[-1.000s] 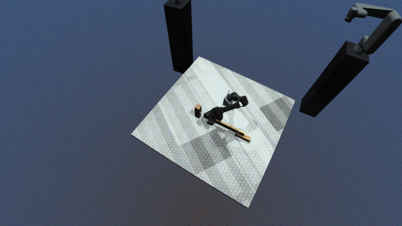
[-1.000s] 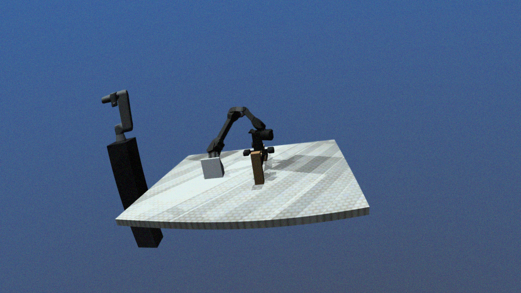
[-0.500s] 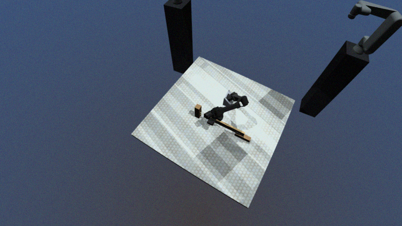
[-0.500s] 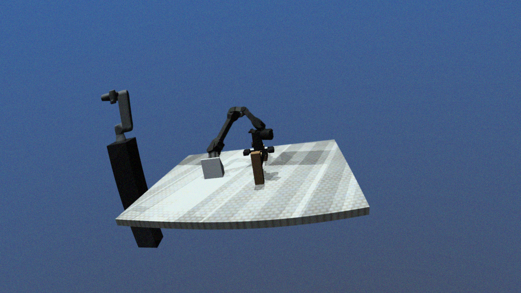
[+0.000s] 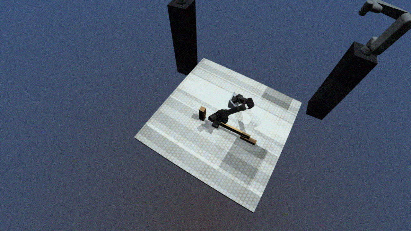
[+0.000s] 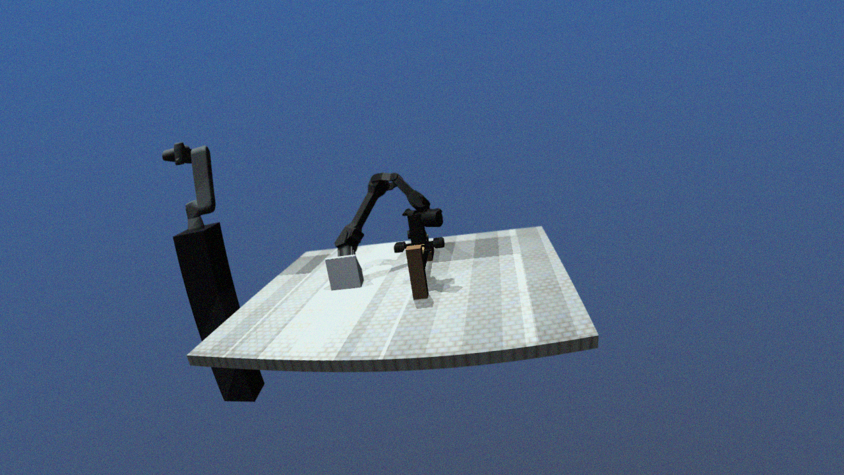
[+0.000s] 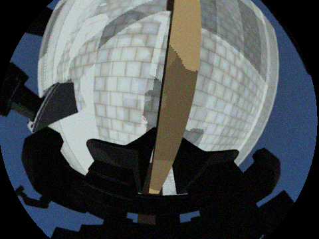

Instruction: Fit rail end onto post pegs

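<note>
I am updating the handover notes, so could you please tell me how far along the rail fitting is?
Done: the gripper is shut on the rail near its near end; the wrist view shows the wood clamped between the fingers. In hand: bringing that end to the post, with a gap of table between them in the top view. Left: seating both pegs, closing the gap, levelling and letting go. The far end lies at the footboard block; the bracket is too small to judge.
</note>
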Action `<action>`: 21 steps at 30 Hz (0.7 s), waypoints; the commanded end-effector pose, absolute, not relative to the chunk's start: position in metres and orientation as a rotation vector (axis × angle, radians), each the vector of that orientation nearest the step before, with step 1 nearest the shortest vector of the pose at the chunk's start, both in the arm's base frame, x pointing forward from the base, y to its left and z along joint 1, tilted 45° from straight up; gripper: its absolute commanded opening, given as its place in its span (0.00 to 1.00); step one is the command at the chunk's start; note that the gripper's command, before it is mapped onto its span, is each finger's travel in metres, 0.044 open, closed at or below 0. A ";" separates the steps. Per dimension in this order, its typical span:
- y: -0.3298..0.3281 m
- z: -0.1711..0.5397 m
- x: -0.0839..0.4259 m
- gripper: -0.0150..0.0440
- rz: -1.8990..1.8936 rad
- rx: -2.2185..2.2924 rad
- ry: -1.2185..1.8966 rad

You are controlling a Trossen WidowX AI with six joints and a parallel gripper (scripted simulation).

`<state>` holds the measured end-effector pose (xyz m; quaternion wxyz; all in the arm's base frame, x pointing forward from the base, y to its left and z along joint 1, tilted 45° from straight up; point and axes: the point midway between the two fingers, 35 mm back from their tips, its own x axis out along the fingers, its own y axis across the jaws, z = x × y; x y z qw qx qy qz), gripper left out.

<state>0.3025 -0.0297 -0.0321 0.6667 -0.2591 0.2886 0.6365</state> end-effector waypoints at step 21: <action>-0.033 -0.034 0.303 0.25 1.432 -0.579 0.650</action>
